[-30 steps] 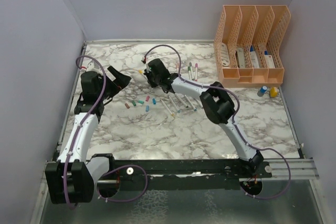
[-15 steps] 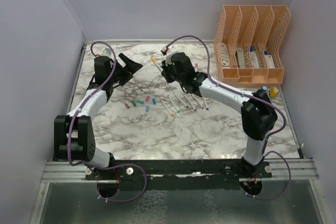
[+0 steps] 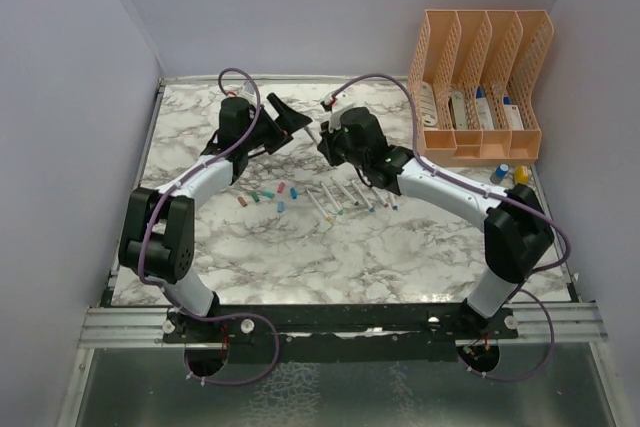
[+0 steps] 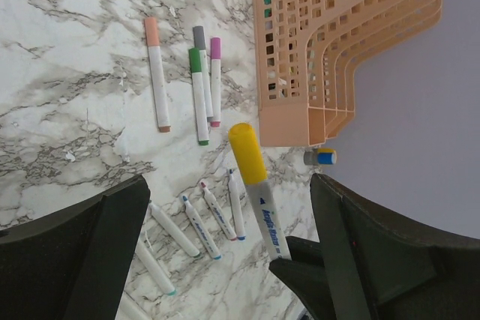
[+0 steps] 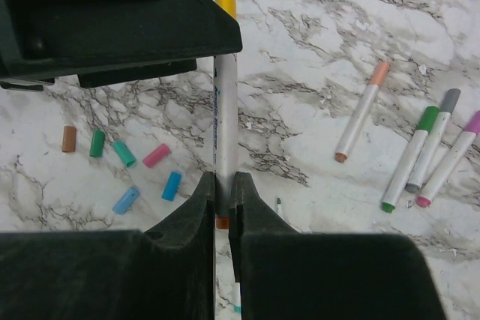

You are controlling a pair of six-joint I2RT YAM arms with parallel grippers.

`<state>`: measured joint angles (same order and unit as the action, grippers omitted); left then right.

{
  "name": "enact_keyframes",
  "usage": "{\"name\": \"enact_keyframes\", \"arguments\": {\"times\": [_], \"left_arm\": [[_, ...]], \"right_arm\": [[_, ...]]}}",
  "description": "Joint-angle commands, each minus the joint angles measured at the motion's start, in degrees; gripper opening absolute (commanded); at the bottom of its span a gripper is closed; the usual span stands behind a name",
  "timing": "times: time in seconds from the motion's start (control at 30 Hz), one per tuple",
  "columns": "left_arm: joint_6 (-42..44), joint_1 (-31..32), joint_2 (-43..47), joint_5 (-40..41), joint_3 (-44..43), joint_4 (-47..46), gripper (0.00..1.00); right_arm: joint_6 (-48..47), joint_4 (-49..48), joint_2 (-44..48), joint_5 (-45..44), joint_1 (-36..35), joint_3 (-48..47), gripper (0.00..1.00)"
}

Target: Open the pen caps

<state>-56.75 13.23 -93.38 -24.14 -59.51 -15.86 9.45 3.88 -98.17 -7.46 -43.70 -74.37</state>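
Note:
My right gripper (image 5: 223, 185) is shut on a white pen (image 5: 225, 110) near its orange tail and holds it above the table. The pen's yellow cap (image 5: 226, 4) is still on. The cap (image 4: 247, 151) lies between the wide-open jaws of my left gripper (image 4: 229, 185), touching neither finger. In the top view the two grippers (image 3: 290, 119) (image 3: 326, 142) meet at the back centre. Several loose pen caps (image 5: 124, 154) in orange, green, teal, pink and blue lie on the marble. Several uncapped pens (image 4: 201, 224) lie in a row. Several capped pens (image 4: 198, 95) lie nearby.
A peach lattice file organiser (image 3: 480, 77) stands at the back right, with a small blue bottle (image 3: 500, 173) and a yellow one (image 3: 521, 175) in front of it. Grey walls close in the marble table (image 3: 250, 257) on three sides.
Both arms have swung toward the back centre. The right gripper has carried the yellow-capped pen up and to the right. The left gripper has moved right until its open jaws bracket the cap.

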Motion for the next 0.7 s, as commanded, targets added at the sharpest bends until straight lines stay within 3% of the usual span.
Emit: {"name": "enact_keyframes", "arguments": {"times": [0.0, 0.27, 0.67], "left_arm": [[-1.2, 0.4, -1.2, -0.2, -1.0, -3.2, 0.9], [-2.2, 0.5, -2.3, -0.2, -1.3, -4.9, 0.78], [-3.1, 1.6, -3.2, -1.2, -1.0, -6.7, 0.51]], "right_arm": [[1.3, -0.9, 2.9, 2.4, -0.2, 1.2, 0.01], [1.4, -1.8, 3.6, 5.4, -0.2, 2.3, 0.01], [1.1, -3.2, 4.5, 7.7, -0.1, 3.2, 0.01]]}}
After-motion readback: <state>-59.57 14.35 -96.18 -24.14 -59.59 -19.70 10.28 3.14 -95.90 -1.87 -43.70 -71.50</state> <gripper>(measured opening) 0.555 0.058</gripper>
